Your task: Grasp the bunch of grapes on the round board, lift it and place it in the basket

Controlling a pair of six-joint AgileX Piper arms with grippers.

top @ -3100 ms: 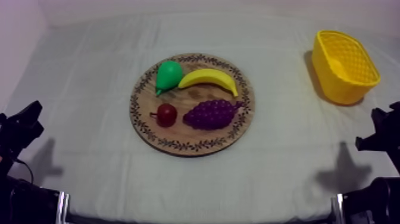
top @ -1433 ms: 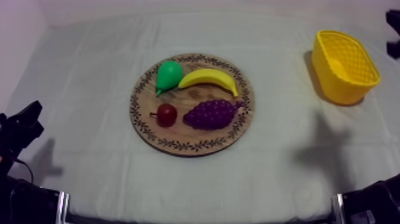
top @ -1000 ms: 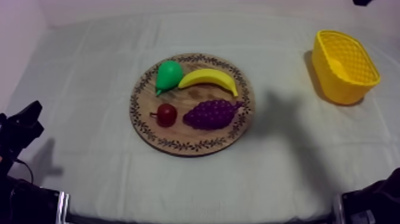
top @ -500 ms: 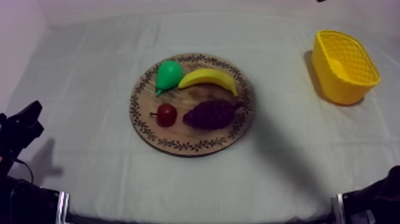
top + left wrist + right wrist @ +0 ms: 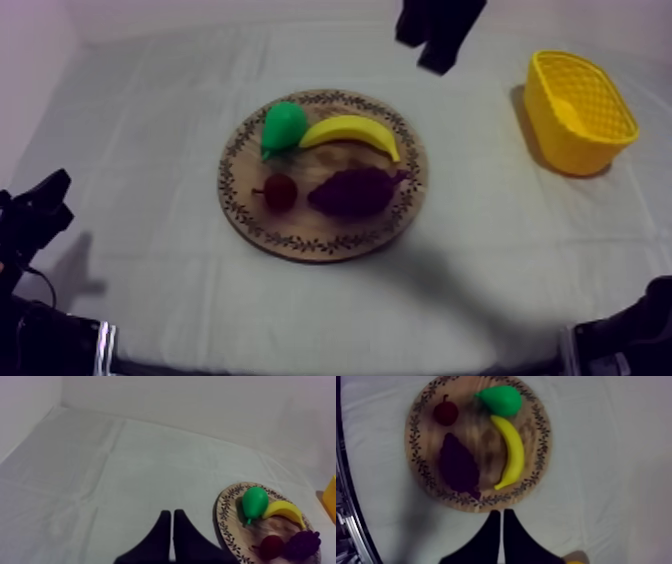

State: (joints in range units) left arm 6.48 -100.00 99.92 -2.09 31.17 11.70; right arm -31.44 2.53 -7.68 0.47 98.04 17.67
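The right arm (image 5: 440, 30) is now reaching in at the upper edge of the top view, right of centre, where a moment ago barely a sliver was showing. Its shadow is darkening the fruit below. Its jaws are lying pressed together as a narrow wedge, black fingers (image 5: 486, 543) touching and gripping nothing. In the right wrist view they are hanging above the grey-white counter (image 5: 150, 150), just off the rim of the wooden board (image 5: 310, 240). The bunch of grapes (image 5: 355, 190) is lying just beyond the tips, apart from them. It is a dark purple, knobbly oval tapering to one end, lying flat on the board in the middle of the top view. The banana (image 5: 350, 130) is curving beside it, with the pear (image 5: 282, 125) and the small red fruit (image 5: 280, 192) further along. The yellow basket (image 5: 600, 150) is standing well apart at the upper right. The left arm (image 5: 35, 225) is sitting at the lower left, its jaws likewise closed on nothing.
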